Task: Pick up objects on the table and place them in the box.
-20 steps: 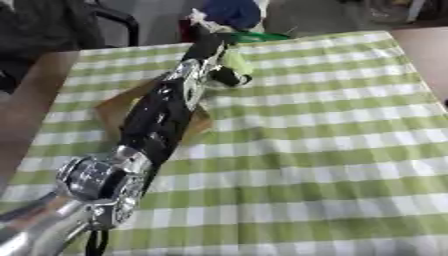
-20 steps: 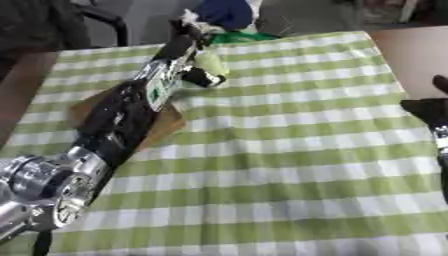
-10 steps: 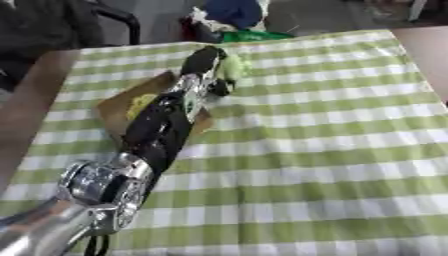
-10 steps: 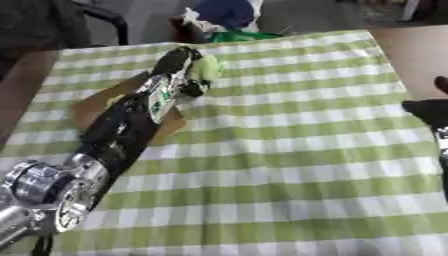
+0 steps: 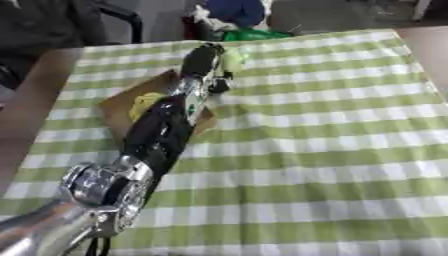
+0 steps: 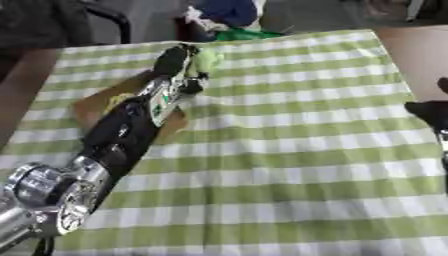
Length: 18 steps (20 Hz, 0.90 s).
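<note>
My left arm stretches from the lower left across the table to its far side. There my left hand [image 5: 201, 56] is curled on a pale green object [image 5: 233, 59], which shows at the hand's right side. A flat brown cardboard box [image 5: 115, 101] lies under the forearm at the left, with something yellow [image 5: 143, 103] in it. My right hand [image 6: 430, 112] shows as a dark shape at the right edge of the right eye view, well away from the box.
A green-and-white checked cloth [image 5: 315, 150] covers the table. Beyond the far edge lie a blue and white bundle [image 5: 234, 11] and something bright green [image 5: 254, 35]. A dark chair [image 5: 114, 15] stands at the far left.
The left hand has turned a little, and the pale green object now sits beside it. The right hand has stayed at the right edge.
</note>
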Each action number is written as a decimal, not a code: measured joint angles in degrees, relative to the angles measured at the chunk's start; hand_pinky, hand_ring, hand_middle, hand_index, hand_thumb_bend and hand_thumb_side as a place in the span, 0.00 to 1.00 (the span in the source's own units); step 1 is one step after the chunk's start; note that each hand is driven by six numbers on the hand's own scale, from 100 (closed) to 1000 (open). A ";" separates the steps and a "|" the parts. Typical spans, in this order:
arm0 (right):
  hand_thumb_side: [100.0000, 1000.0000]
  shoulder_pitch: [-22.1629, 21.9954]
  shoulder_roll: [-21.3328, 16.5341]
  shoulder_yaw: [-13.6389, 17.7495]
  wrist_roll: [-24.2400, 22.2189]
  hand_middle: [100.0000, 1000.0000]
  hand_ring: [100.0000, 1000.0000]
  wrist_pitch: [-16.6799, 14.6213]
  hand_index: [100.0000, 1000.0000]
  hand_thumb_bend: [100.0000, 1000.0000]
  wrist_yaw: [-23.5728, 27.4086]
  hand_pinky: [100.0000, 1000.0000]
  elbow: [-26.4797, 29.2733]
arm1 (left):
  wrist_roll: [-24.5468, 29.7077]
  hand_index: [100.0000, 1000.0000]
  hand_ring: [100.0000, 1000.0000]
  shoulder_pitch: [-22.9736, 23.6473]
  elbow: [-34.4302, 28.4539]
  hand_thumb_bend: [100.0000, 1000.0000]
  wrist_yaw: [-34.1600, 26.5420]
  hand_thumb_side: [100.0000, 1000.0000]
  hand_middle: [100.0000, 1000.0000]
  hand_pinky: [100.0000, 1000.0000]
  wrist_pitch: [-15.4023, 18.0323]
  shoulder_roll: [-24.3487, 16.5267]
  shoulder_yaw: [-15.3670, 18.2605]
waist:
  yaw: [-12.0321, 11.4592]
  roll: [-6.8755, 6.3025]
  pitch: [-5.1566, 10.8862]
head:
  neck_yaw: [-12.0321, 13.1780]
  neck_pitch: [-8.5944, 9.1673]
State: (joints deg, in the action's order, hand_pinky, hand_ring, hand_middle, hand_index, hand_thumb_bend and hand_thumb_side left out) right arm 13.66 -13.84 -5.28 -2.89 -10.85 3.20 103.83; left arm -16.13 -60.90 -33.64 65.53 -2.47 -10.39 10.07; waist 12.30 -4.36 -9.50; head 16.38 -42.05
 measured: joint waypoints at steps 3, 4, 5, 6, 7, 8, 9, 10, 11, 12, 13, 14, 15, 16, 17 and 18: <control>0.63 -0.01 0.00 0.05 0.16 0.58 0.76 0.00 0.92 0.00 -0.03 0.88 0.00 | 4.13 0.54 0.35 0.02 -5.46 0.00 -2.32 0.00 0.37 0.50 4.14 -3.13 -1.41 | -0.82 -0.11 0.00 | -0.42 0.01; 0.63 -0.02 0.00 0.13 0.19 0.58 0.76 0.00 0.92 0.00 -0.05 0.88 0.00 | 6.33 0.54 0.35 0.13 -7.88 0.00 -2.85 0.00 0.37 0.50 5.79 -4.53 -1.98 | -1.06 -0.15 0.00 | -0.58 0.01; 0.63 -0.04 -0.01 0.26 0.21 0.58 0.76 -0.01 0.92 0.00 -0.07 0.88 -0.01 | 8.35 0.55 0.36 0.54 -10.14 0.00 -3.31 0.00 0.37 0.51 7.22 -5.85 -2.48 | -1.25 -0.15 0.01 | -0.74 0.01; 0.63 -0.04 -0.01 0.37 0.26 0.58 0.76 -0.04 0.92 0.00 -0.08 0.88 -0.01 | 10.39 0.55 0.36 1.25 -12.66 0.00 -3.96 0.00 0.37 0.51 8.69 -7.23 -2.96 | -1.50 -0.15 0.01 | -0.93 0.01; 0.63 -0.05 -0.02 0.40 0.32 0.58 0.76 -0.09 0.92 0.00 -0.09 0.88 -0.01 | 12.35 0.55 0.36 2.23 -15.38 0.00 -4.82 0.00 0.37 0.51 10.12 -8.77 -3.44 | -1.77 -0.15 0.01 | -1.07 0.01; 0.63 -0.05 -0.02 0.44 0.38 0.58 0.76 -0.13 0.92 0.00 -0.10 0.88 -0.01 | 14.01 0.55 0.36 3.40 -17.88 0.00 -5.88 0.00 0.37 0.51 11.33 -10.21 -3.83 | -1.93 -0.15 0.02 | -1.23 0.01; 0.63 -0.05 -0.03 0.53 0.45 0.58 0.76 -0.17 0.92 0.00 -0.10 0.88 -0.01 | 15.49 0.55 0.36 4.65 -20.21 0.00 -7.04 0.00 0.37 0.51 12.42 -11.49 -4.24 | -2.10 -0.14 0.02 | -1.37 0.03; 0.63 -0.05 -0.03 0.61 0.52 0.58 0.76 -0.15 0.92 0.00 -0.11 0.88 -0.01 | 16.80 0.55 0.36 6.07 -22.58 0.00 -8.36 0.00 0.37 0.52 13.48 -12.77 -4.67 | -2.19 -0.14 0.02 | -1.47 0.06; 0.63 -0.05 -0.05 0.71 0.57 0.58 0.76 -0.12 0.92 0.00 -0.12 0.88 -0.01 | 17.97 0.55 0.36 7.66 -24.83 0.00 -9.73 0.00 0.38 0.52 14.45 -13.96 -5.16 | -2.22 -0.14 0.02 | -1.54 0.16; 0.63 -0.05 -0.05 0.73 0.61 0.58 0.76 -0.11 0.92 0.00 -0.13 0.88 -0.01 | 18.96 0.55 0.36 9.32 -26.99 0.00 -10.99 0.00 0.38 0.52 15.37 -15.07 -5.66 | -2.33 -0.14 0.02 | -1.65 0.31; 0.63 -0.05 -0.06 0.78 0.70 0.58 0.76 -0.11 0.92 0.00 -0.14 0.88 -0.01 | 19.86 0.55 0.36 11.10 -29.13 0.00 -12.29 0.00 0.38 0.52 16.20 -16.12 -6.12 | -2.52 -0.15 0.02 | -1.75 0.34; 0.63 -0.05 -0.08 0.87 0.79 0.58 0.76 -0.12 0.92 0.00 -0.15 0.88 -0.01 | 20.60 0.55 0.36 12.98 -31.00 0.00 -13.53 0.00 0.38 0.52 16.89 -17.02 -6.50 | -2.67 -0.15 0.02 | -1.86 0.34; 0.63 -0.06 -0.08 0.98 0.86 0.58 0.76 -0.15 0.92 0.00 -0.16 0.88 -0.01 | 21.25 0.55 0.36 14.83 -32.86 0.00 -14.71 0.00 0.38 0.52 17.47 -17.72 -6.82 | -2.82 -0.14 0.02 | -1.94 0.34; 0.63 -0.06 -0.09 1.06 0.93 0.58 0.76 -0.19 0.92 0.00 -0.17 0.88 -0.01 | 21.79 0.55 0.36 16.65 -34.46 0.00 -15.91 0.00 0.38 0.52 17.94 -18.31 -7.08 | -2.91 -0.14 0.02 | -1.99 0.34; 0.63 -0.08 -0.09 1.07 0.96 0.58 0.76 -0.20 0.92 0.00 -0.20 0.88 -0.01 | 22.28 0.55 0.37 18.40 -36.04 0.00 -17.06 0.00 0.38 0.53 18.32 -18.83 -7.35 | -2.97 -0.14 0.03 | -2.03 0.34; 0.63 -0.11 -0.10 1.08 0.98 0.58 0.76 -0.20 0.92 0.00 -0.27 0.88 -0.01 | 22.67 0.56 0.37 20.02 -37.36 0.00 -18.00 0.00 0.38 0.53 18.65 -19.28 -7.57 | -3.10 -0.14 0.04 | -2.09 0.34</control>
State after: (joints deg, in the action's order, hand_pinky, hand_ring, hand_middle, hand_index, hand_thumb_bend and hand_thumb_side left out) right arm 13.55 -13.94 -4.20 -1.91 -11.05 2.93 103.83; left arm 6.54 -40.88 -71.00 47.53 16.18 -29.67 2.50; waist 9.20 -4.50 -9.46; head 14.30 -41.71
